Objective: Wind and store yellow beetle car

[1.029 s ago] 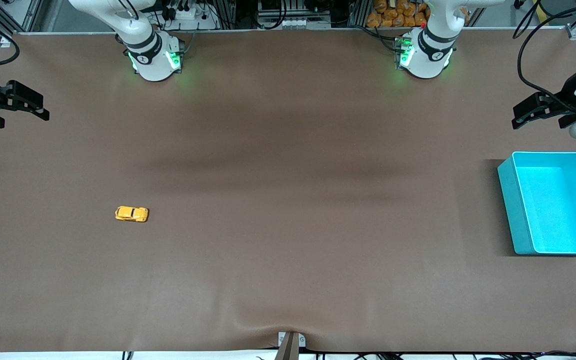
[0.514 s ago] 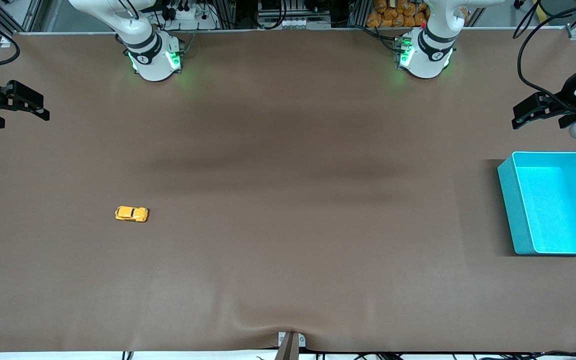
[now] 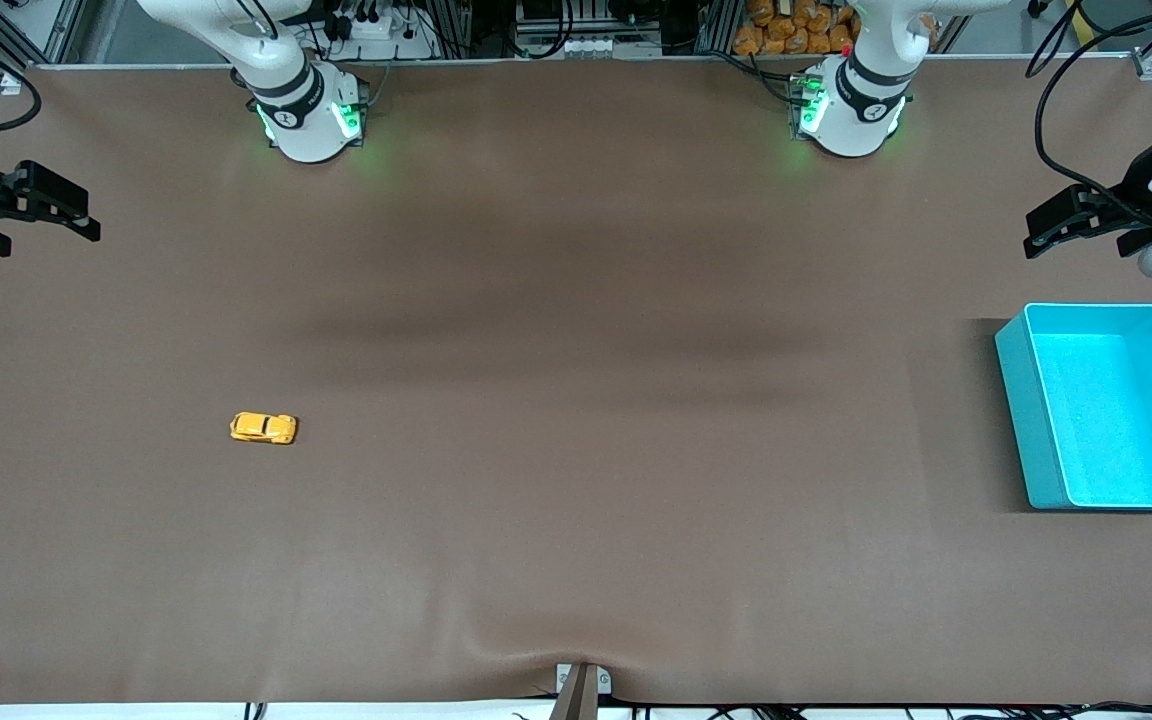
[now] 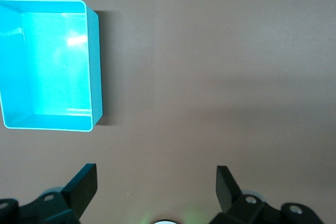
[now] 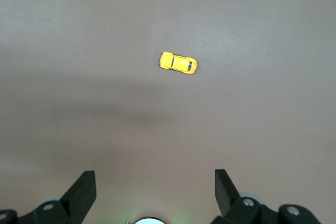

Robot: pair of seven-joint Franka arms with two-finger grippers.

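Observation:
The yellow beetle car (image 3: 263,428) (image 5: 178,63) rests on its wheels on the brown table, toward the right arm's end. A teal bin (image 3: 1106,405) (image 4: 50,64) stands empty at the left arm's end. My right gripper (image 3: 86,225) (image 5: 155,182) hangs open and empty high over the table's edge at its own end, well away from the car. At the other end my left gripper (image 3: 1034,238) (image 4: 156,182) is also open and holds nothing, up in the air beside the bin.
The brown mat (image 3: 576,400) covers the whole table, with a raised wrinkle (image 3: 576,650) at the edge nearest the front camera. Both arm bases (image 3: 311,115) (image 3: 846,110) stand along the farthest edge.

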